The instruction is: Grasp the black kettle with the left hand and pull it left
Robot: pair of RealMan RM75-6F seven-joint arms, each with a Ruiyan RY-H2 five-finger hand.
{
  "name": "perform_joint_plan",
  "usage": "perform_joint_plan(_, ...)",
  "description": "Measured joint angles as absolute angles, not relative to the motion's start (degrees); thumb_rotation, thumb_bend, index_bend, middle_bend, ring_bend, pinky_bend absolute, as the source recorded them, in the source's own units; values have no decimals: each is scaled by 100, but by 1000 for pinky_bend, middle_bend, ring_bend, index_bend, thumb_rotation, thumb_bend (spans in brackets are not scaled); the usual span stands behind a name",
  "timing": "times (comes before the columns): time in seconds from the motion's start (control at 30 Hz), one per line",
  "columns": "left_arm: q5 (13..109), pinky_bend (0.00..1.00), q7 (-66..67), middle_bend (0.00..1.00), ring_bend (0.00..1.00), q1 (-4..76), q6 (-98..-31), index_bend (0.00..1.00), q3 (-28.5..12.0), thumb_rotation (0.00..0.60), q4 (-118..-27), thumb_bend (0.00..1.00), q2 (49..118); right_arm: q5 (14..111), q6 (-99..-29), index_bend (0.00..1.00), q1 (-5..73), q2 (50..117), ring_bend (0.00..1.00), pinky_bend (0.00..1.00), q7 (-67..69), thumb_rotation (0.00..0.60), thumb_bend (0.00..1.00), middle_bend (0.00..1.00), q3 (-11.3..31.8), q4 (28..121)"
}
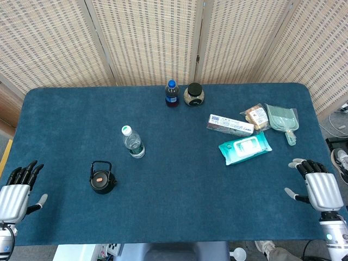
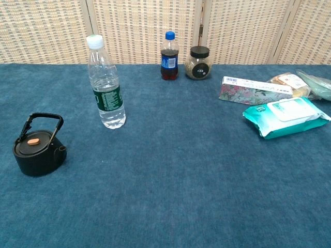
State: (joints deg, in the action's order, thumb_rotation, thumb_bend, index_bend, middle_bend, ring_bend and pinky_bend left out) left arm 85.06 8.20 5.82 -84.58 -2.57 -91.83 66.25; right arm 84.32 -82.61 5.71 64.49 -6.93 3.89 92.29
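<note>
Left hand (image 1: 16, 197), right hand (image 1: 319, 188) (both empty)

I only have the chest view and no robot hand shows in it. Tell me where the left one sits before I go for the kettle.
Observer: The left robot hand hovers above the table's left edge, left of the kettle, not touching it.
Operator: Report whether it's open.
Observer: Fingers spread, holding nothing.
Operator: Now give me the right one.
Observer: The right robot hand hovers above the right edge, also holding nothing, nearer you than the wipes pack.
</note>
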Motion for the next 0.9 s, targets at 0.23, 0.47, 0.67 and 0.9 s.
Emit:
perform_joint_plan(0.23,8492,65,735,56,120,597,-8453,107,-278,600,-9126,264,6629,8503,-8318,321,561,6457,233,252,-697,600,137,278,376,9238)
perform_joint_plan(0.47,8507,65,412,56,120,712,-8261,111,-298,600,-9029,263,6553,8586,-8544,321,560,6371,233,251,-772,600,137,278,482,9340)
perform_joint_plan(0.67,8561,65,-35,66,120,994,-7896,131,-357,580,-8919,246,6472,8579,-8559,321,586,6230,233,252,-917,600,137,278,546,9549)
perform_joint_plan(0.9,8611,65,-472,111,121,1470,-7320,181,-462,364,-8817,212,6415,8495,-8513,321,614,6168,233,252,-1025,600,137,278,586,9656)
